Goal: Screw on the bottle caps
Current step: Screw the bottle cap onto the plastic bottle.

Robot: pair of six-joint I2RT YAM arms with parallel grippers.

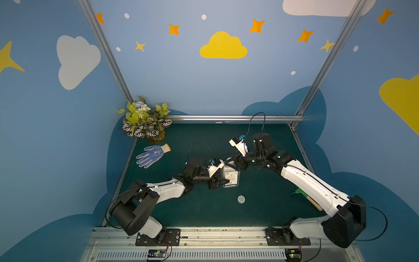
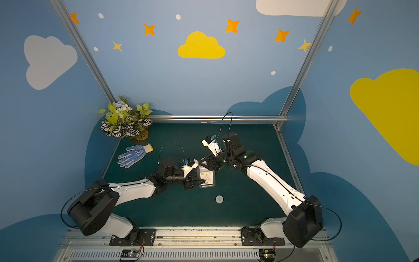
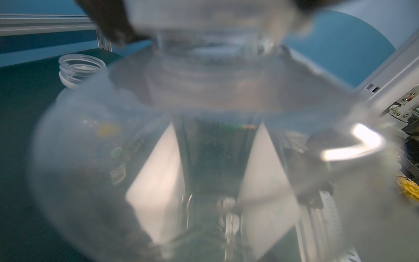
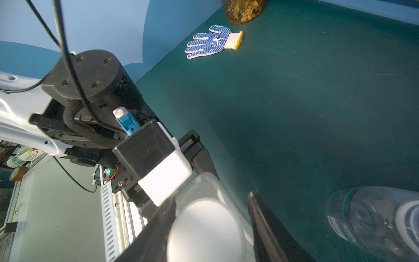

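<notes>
In both top views my left gripper [image 1: 223, 180] is shut on the side of the rectangular labelled bottle [image 1: 232, 177] [image 2: 207, 178], which it holds near the table's middle. That bottle fills the left wrist view as a blur [image 3: 204, 158]. My right gripper [image 1: 230, 161] is at the bottle's top. In the right wrist view a white cap [image 4: 206, 231] sits on the bottle's neck between the right gripper's [image 4: 210, 199] fingers; one finger touches it, the other stands a little off. A second cap [image 1: 241, 199] [image 2: 219, 199] lies on the mat. The round bottle [image 4: 374, 217] [image 3: 80, 68] stands uncapped nearby, hidden in the top views.
A blue-dotted work glove [image 1: 153, 155] lies at the left and a potted plant [image 1: 145, 120] fills the back left corner. A green tool with a wooden handle [image 1: 315, 204] lies under the right arm. Metal rails edge the green mat [image 1: 204, 211].
</notes>
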